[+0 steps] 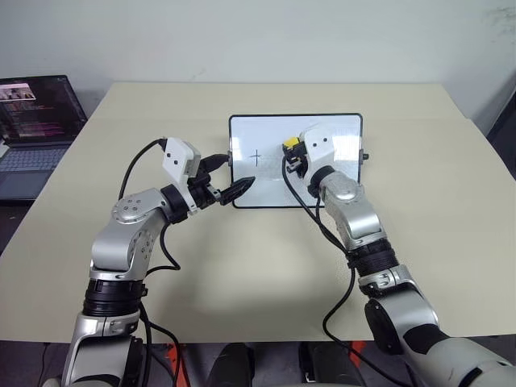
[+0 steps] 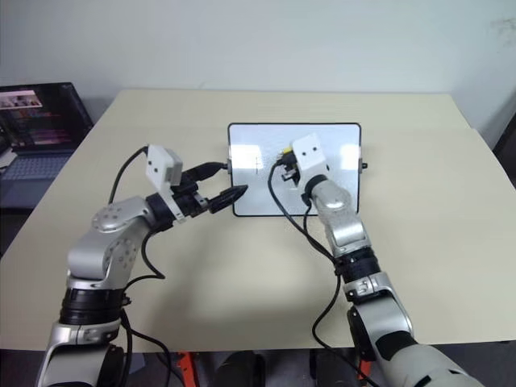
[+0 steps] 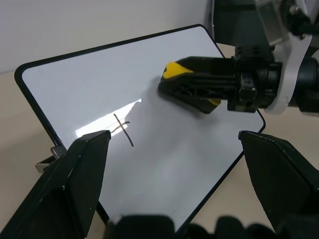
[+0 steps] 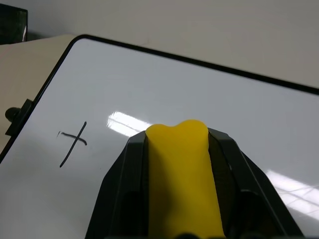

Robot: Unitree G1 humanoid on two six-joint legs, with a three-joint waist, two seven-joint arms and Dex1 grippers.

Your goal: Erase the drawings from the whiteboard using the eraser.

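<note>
The whiteboard [image 1: 266, 173] stands upright mid-table [image 1: 242, 258]. The right gripper [image 4: 177, 149], clamped on the yellow eraser [image 4: 182, 174], is in front of it, a plus sign [image 4: 74, 143] at its nine o'clock. The left gripper [image 1: 230, 179] gapes empty at the board's left edge. A laptop [image 1: 36, 133] sits at ten o'clock.

Yellow eraser [image 4: 182, 179] clamped between black fingers [image 4: 122, 194], in front of whiteboard [image 4: 209, 94] (glossy, black-framed); plus-sign drawing [image 4: 74, 144] beside eraser.

Whiteboard [image 1: 339, 129] standing upright mid-table [image 1: 451, 242], plus sign [image 1: 256, 157] on its left part, eraser [image 1: 290, 144] just right of it, laptop [image 1: 36, 129] far left.
</note>
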